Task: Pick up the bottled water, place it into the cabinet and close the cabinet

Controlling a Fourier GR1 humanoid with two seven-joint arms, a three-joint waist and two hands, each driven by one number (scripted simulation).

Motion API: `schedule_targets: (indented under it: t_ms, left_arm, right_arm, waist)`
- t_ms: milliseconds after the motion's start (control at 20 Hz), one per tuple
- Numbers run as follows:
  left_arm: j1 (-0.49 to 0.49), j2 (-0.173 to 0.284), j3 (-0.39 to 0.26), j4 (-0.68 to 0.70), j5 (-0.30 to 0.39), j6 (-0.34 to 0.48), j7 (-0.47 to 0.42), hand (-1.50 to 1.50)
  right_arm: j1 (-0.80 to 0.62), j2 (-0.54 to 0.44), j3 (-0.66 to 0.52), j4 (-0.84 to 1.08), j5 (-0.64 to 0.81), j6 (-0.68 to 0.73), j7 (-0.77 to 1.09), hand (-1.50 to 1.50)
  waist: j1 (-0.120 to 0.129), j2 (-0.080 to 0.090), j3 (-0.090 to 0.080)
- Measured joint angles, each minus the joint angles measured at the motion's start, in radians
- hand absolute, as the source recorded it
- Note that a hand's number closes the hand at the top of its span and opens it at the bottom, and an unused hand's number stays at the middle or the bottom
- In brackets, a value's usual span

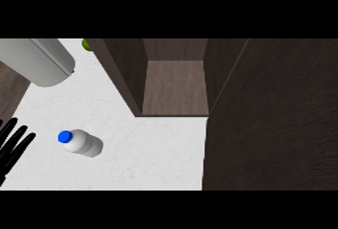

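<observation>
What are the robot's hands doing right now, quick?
Left hand: open, fingers straight, at the left edge, holding nothing, beside the white plastic bottle with the blue cap.
Right hand: not in view.

counter (152, 152): white | bottled water (82, 142) on it | cabinet (175, 89) apparently on it

- One bottled water (82, 142) was present on the counter, white-bodied with one blue cap (65, 137).
- One cabinet (175, 80) was present, with one open compartment and one door (277, 116) standing open at the view's right.
- One white counter (152, 156) was present.
- One black hand (12, 145) was in view, at the left edge.
- One large grey cylindrical body (38, 60) was in view at upper left.
- One small green item (86, 43) was partly visible at the top edge; its kind could not be told.
</observation>
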Motion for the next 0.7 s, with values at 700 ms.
schedule_targets:
  t_ms: [700]
  left_arm:
    - [-0.114, 0.019, 0.066, 0.313, -0.170, -0.121, -0.180, -1.50]
  right_arm:
    - [0.053, 0.011, 0.007, 0.049, 0.039, 0.068, -0.100, -1.50]
  waist:
    - [-0.005, 0.001, 0.000]
